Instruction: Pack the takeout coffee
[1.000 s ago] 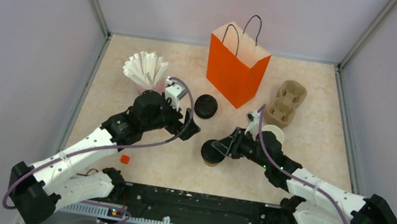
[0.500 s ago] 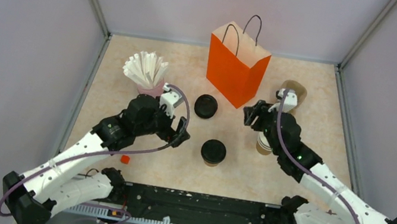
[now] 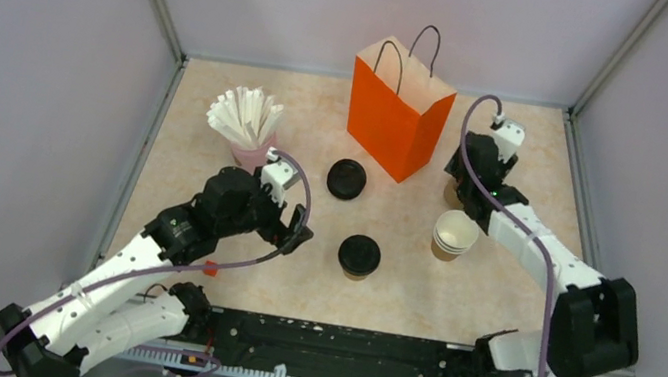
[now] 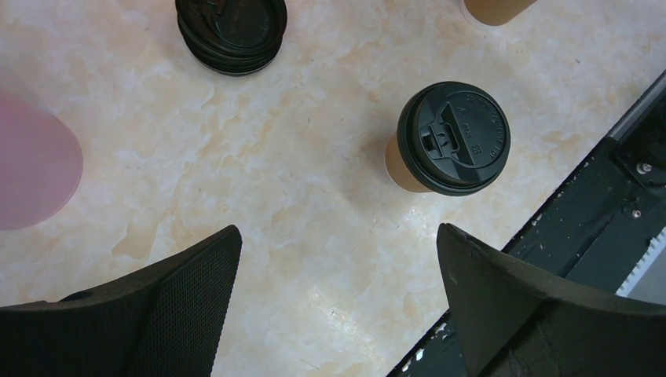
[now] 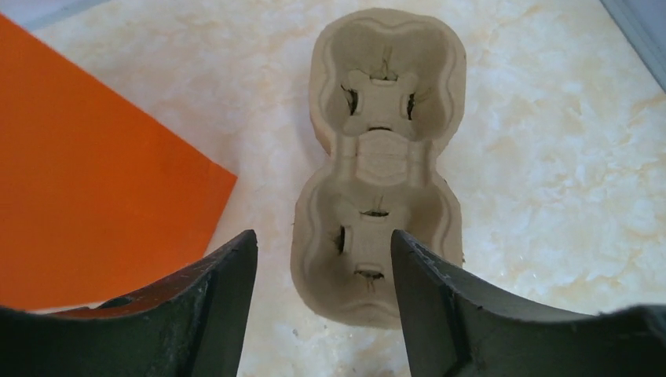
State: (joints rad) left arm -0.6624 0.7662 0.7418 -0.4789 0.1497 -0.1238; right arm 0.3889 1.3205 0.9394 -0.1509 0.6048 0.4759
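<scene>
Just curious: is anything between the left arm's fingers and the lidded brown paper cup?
Nothing visible: only bare marbled table separates the open left fingers from the small brown paper cup with a round black plastic lid.

Lab test cell, grey enclosure walls point(image 3: 28, 49)

Orange bag point(image 3: 399, 108) upright at back; pulp 2-cup carrier point(image 5: 378, 165) just beside it; black lid stack point(image 3: 347, 178) near

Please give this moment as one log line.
left gripper: open, beside takeout coffee | right gripper: open, over cup carrier | takeout coffee: lidded, unpacked
</scene>
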